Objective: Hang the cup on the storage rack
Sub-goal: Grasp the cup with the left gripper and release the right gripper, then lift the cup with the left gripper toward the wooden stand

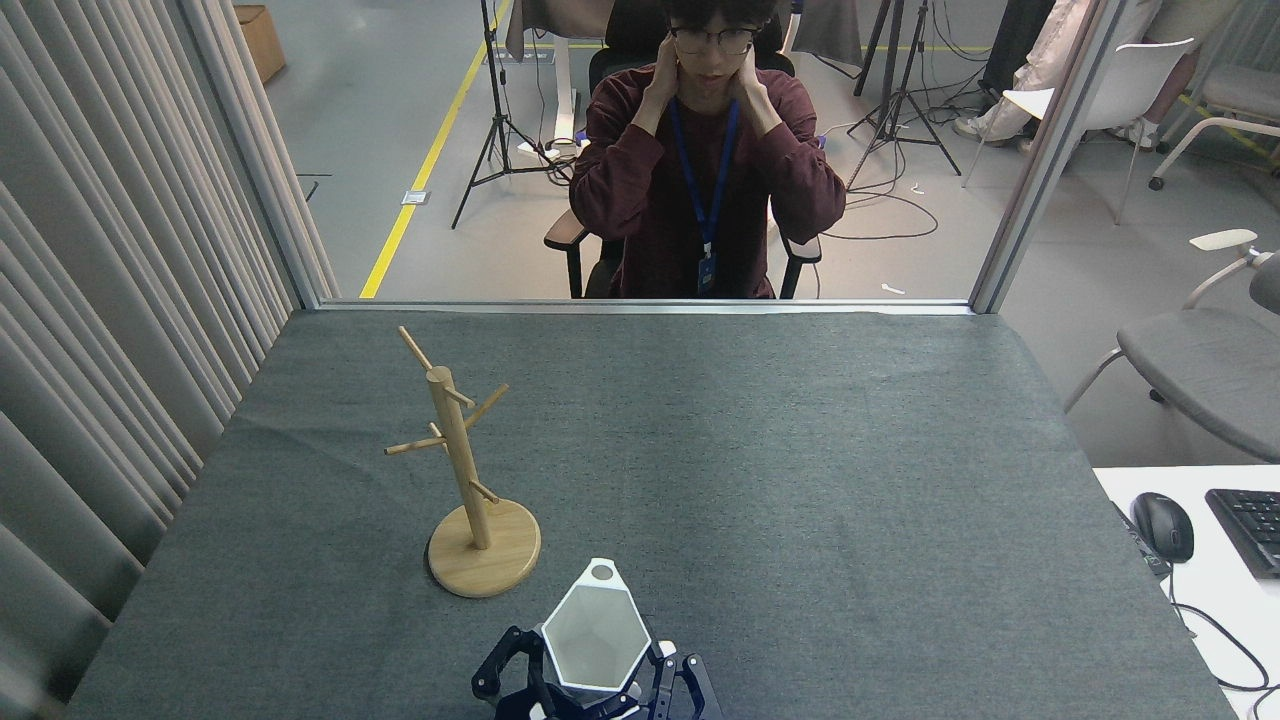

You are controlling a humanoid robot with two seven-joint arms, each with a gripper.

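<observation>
Grey table point(800, 480): gripper point(596, 690), side unclear, clamps the cup point(595, 635); keep its tab hole facing the rack point(462, 470) and thread a peg.

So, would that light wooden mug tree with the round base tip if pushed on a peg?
The light wooden mug tree looks rigid and light. Its post is tall against its round base, so a high sideways push might tip it. On the grey cloth it probably grips rather than slides.
</observation>
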